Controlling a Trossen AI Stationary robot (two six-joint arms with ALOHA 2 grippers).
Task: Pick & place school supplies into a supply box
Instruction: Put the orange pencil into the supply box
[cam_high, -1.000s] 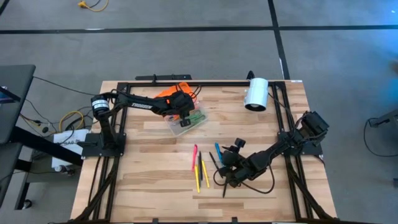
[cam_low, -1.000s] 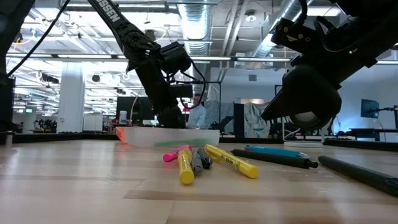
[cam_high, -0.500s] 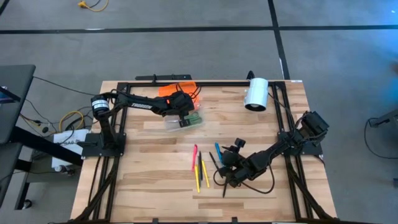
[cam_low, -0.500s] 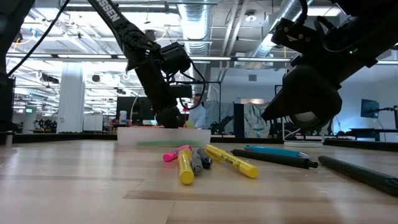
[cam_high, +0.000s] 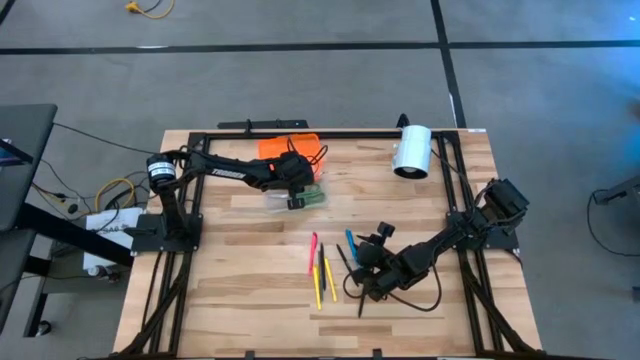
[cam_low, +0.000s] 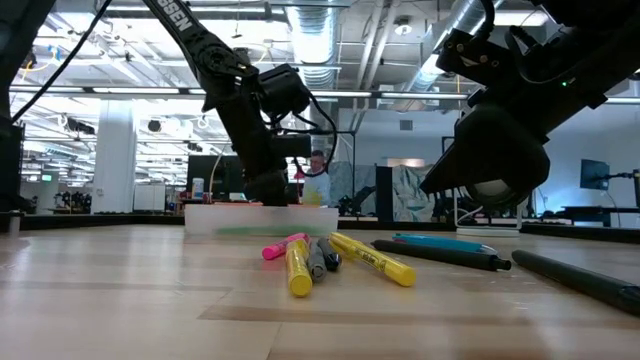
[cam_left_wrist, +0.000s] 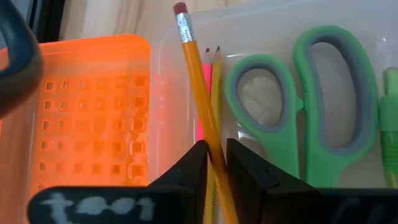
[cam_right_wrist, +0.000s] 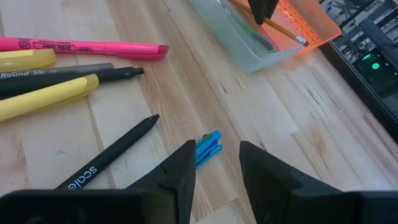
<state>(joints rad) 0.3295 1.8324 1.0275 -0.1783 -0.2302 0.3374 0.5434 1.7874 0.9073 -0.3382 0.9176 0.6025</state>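
The supply box's clear base (cam_high: 296, 196) lies in the table's far half, a little left of the middle, with its orange lid (cam_high: 290, 146) on the table behind it. In the base lie green-handled scissors (cam_left_wrist: 311, 106), a pink pencil (cam_left_wrist: 200, 93) and a green marker (cam_left_wrist: 390, 118). My left gripper (cam_left_wrist: 211, 152) hangs over the base, shut on a yellow pencil (cam_left_wrist: 198, 81). Loose pens lie mid-table: pink (cam_high: 312, 250), yellow (cam_high: 318, 286), black (cam_high: 346, 266) and blue (cam_high: 350, 243). My right gripper (cam_right_wrist: 217, 155) stands open just above the table, with the blue pen's end (cam_right_wrist: 208, 146) just beyond its fingertips. My left gripper pinches the yellow pencil's shaft (cam_left_wrist: 214, 146) between its two fingers, some way below the eraser end (cam_left_wrist: 180, 9). The fingers slant down from above and lie across the pencil. The eraser end sticks out beyond the fingers over the box; the other end is hidden behind them.
A white cylinder (cam_high: 411, 150) lies at the far right corner. A black frame (cam_high: 330, 133) runs round the table's edges. Another black pen (cam_high: 362, 300) lies by my right arm. Bare wood lies at the near left.
The clear base has turned about on the table: it lay slanted and now lies nearly square to the far edge. In the low view its near side stood aslant and has come round nearly square. My left gripper has shifted slightly with it; my right arm kept still.
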